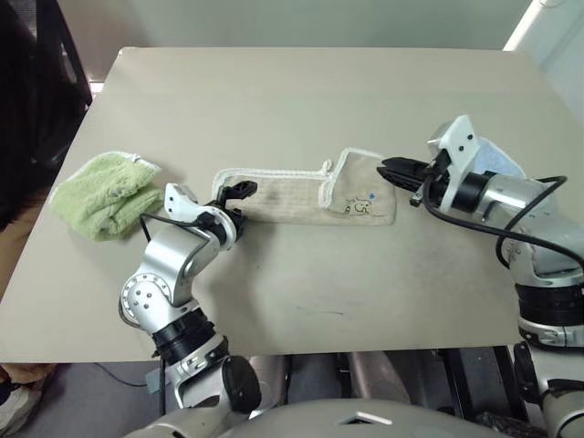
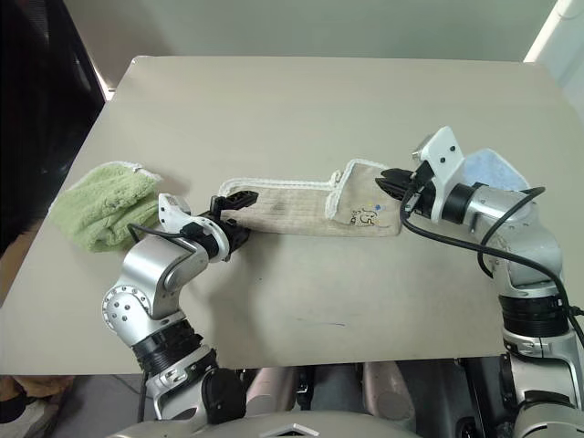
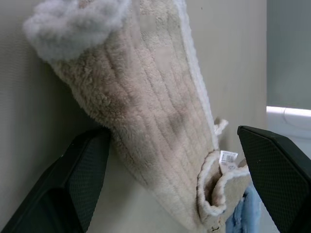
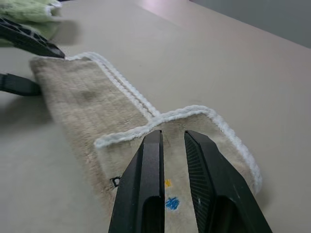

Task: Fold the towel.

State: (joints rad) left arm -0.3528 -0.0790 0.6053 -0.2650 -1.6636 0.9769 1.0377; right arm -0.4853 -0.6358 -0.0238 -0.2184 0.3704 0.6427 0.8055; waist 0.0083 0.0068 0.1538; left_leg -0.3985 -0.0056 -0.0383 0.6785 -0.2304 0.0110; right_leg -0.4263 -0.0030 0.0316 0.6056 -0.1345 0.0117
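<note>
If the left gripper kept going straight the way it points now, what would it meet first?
Most likely the beige towel. The left gripper stands open at the towel's near end, a finger on either side, so going on would run the cloth between them. Whether it already touches is unclear.

Towel (image 1: 301, 196) lies mid-counter (image 1: 301, 100), long axis left to right. Fluffy towel (image 1: 105, 193) near left edge; third towel (image 2: 493, 169) near right edge.

Lab-like room; bare test table (image 1: 301, 100)
</note>
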